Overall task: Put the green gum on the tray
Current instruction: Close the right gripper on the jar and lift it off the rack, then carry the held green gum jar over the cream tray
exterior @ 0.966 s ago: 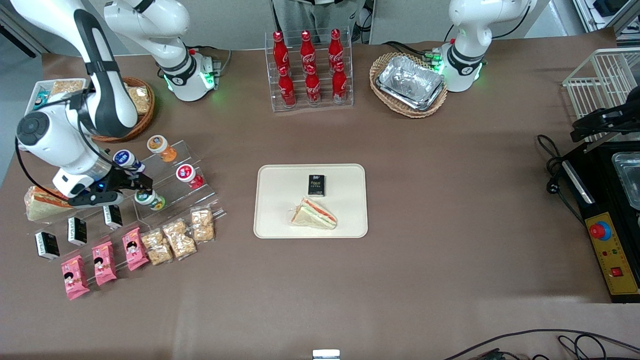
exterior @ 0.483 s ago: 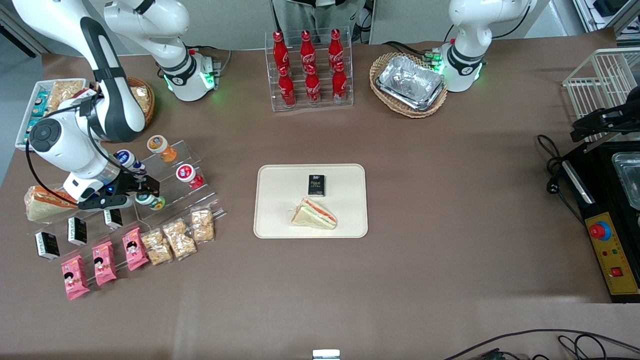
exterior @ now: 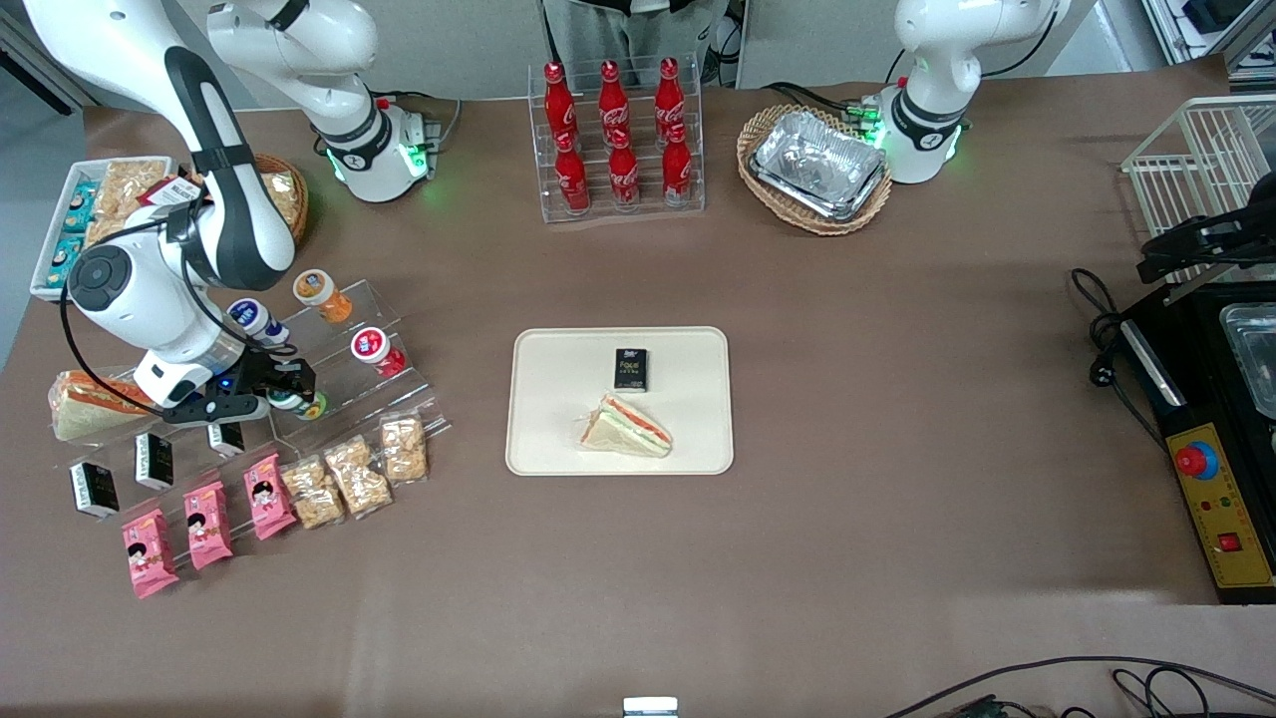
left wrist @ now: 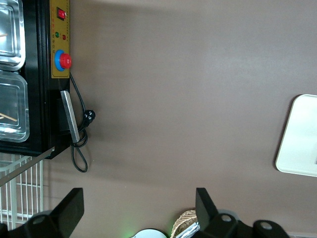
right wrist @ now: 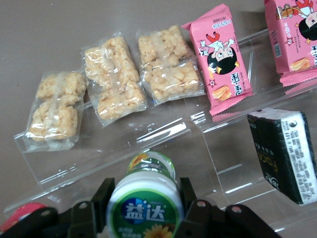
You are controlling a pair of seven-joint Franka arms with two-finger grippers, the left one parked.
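- Gum first: the green gum [right wrist: 145, 204] is sitting between my jaws on the clear acrylic step stand [exterior: 339, 349], toward the working arm's end of the bench.
- I am closing on it: my gripper [exterior: 286, 391] has a finger [right wrist: 101, 196] at each side of the jar's body just under the lid, but the jaws are not yet clenched on the green gum.
- The jar's long axis is running along my approach line, its lid facing my wrist camera.
- The tray [exterior: 558, 439] is lying well apart from me, toward the middle of the bench, with a black packet [exterior: 630, 369] and a sandwich [exterior: 625, 427] on it.
- I am judging that the carry should run sideways from the stand to the tray's bare part, clear of both items.
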